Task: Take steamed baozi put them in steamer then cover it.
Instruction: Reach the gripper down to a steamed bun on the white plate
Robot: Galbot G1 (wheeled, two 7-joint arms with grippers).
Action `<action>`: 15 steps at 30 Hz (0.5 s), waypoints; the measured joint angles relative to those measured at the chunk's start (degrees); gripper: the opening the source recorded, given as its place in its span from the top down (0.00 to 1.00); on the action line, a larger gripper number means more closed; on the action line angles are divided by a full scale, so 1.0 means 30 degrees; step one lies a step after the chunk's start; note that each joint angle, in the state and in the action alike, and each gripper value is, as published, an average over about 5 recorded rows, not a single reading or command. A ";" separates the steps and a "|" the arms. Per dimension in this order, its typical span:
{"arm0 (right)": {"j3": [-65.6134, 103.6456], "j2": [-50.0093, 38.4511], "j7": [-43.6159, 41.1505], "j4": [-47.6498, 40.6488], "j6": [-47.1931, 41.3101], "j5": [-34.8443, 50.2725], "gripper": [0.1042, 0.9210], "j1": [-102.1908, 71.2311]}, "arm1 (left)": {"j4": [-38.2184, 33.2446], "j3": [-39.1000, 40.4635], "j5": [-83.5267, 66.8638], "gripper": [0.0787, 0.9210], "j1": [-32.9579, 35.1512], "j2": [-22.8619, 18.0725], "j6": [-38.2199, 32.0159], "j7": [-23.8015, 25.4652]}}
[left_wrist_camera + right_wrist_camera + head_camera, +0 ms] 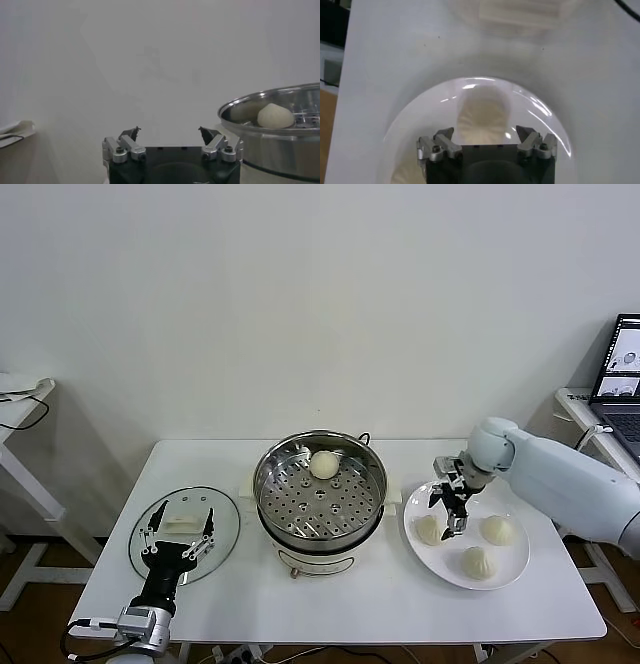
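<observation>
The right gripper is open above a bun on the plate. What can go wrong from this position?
1. The right gripper hangs open over the leftmost baozi near the plate's rim; an off-centre close may squash or push it.
2. The carry must clear the steamer's raised wall.
3. One bun already sits inside; dropping on it could roll both.

Shiny perforated metal steamer (320,494), clear glass cover (184,534), glossy white plate (510,566)
</observation>
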 measured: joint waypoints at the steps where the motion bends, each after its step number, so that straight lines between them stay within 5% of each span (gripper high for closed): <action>1: 0.0060 0.0072 0.0013 -0.0051 -0.0027 -0.0057 0.12 -0.0082 | 0.0010 0.0004 0.0011 0.12 0.0003 -0.0002 0.0001 0.0000; 10: 0.0424 0.0268 -0.0057 -0.0230 -0.0119 -0.0680 0.14 -0.0586 | -0.0063 -0.0018 0.0035 0.12 0.0064 -0.0025 0.0019 -0.0011; 15: 0.0590 0.0257 -0.0086 -0.0295 -0.0122 -0.0934 0.28 -0.0780 | -0.0176 -0.0034 0.0035 0.12 0.0088 -0.0024 0.0046 -0.0021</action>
